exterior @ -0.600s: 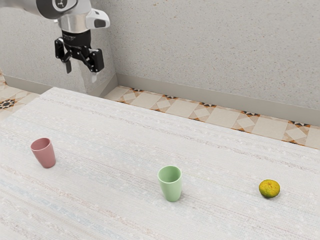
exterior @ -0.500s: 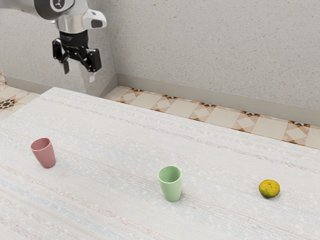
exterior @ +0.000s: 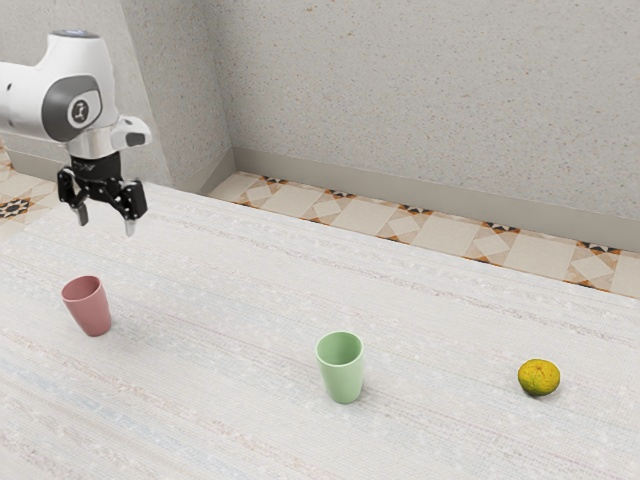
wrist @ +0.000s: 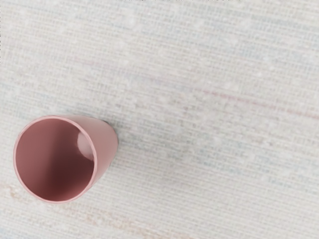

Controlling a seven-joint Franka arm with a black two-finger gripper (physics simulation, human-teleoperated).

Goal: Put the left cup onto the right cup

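Standing upright at the exterior view's left of the table, mouth up, long axis vertical, the pink cup looks light, stiff and smooth; pinching one rim wall seems safest. The green cup stands well apart. Above the pink cup, the gripper hangs spread and empty.

A pale, streaked counter carries three things, all well apart. A pink cup stands upright at the exterior view's left. A green cup stands upright nearer, about mid-counter. An orange fruit lies at the exterior view's right.
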